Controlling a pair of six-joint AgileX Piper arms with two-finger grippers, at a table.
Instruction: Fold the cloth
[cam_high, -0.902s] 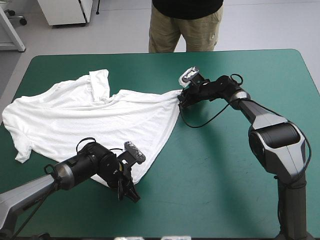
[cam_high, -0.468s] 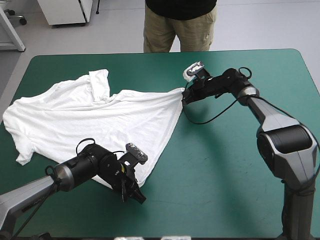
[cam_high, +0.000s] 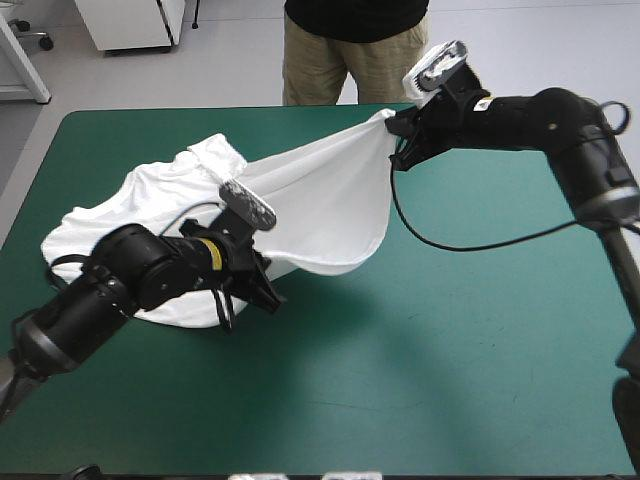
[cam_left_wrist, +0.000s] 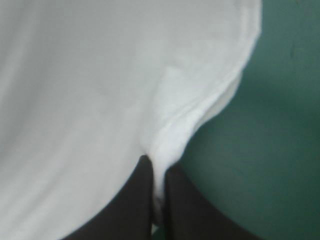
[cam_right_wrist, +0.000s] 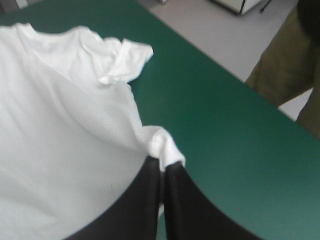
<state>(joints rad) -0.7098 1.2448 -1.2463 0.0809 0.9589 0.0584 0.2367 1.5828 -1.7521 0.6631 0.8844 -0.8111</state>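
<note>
Left gripper (cam_high: 264, 294) clamped on the T-shirt (cam_high: 320, 205) edge; right gripper (cam_high: 400, 150) pinching its corner | shirt slung between them, rest heaped on table (cam_high: 450, 350) | risk: tension may pull thin pinch loose

T-shirt (cam_high: 320, 215) no longer lies flat: its hem now hangs lifted, sagging between left gripper (cam_high: 268, 296) and right gripper (cam_high: 393, 124), both raised.
</note>
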